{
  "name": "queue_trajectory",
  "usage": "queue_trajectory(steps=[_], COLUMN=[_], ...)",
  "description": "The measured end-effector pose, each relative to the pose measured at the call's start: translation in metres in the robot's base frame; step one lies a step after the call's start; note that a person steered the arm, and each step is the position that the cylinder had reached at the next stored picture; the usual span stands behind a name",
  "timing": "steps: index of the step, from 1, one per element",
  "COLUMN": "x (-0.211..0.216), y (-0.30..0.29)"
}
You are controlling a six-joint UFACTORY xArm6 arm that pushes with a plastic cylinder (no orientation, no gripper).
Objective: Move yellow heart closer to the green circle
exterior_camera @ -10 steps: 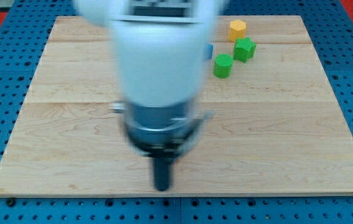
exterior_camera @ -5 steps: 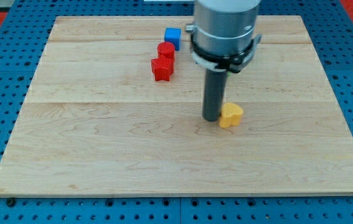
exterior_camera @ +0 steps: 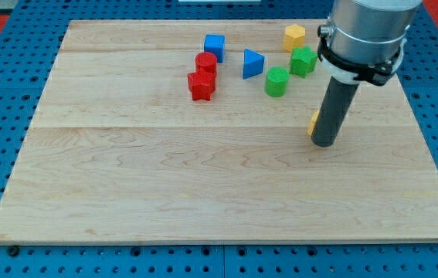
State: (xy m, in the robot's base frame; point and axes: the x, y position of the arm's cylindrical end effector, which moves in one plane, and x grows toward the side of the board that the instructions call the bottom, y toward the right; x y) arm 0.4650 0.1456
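Observation:
The yellow heart (exterior_camera: 313,121) is almost wholly hidden behind my rod; only a thin yellow sliver shows at the rod's left edge. My tip (exterior_camera: 325,143) rests on the board at the view's right, right in front of the heart. The green circle (exterior_camera: 276,81) stands up and to the left of the tip, a short way from the heart. A second green block (exterior_camera: 303,60) sits just up and right of the circle.
A yellow hexagon (exterior_camera: 294,35) lies near the top edge. A blue triangle (exterior_camera: 252,62) is left of the green circle. A blue cube (exterior_camera: 214,45), a red cylinder (exterior_camera: 206,62) and a red star-like block (exterior_camera: 201,85) cluster at top centre on the wooden board (exterior_camera: 126,177).
My rod swept from the bottom centre to the right side. The yellow heart moved right and up with it, from mid-board to just below the green blocks.

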Motion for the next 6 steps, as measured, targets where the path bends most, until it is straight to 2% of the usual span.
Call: queue_trajectory(steps=[1, 3, 5, 6], x=[-0.018, -0.020, -0.041, 0.003], y=[0.007, 0.022, -0.013, -0.001])
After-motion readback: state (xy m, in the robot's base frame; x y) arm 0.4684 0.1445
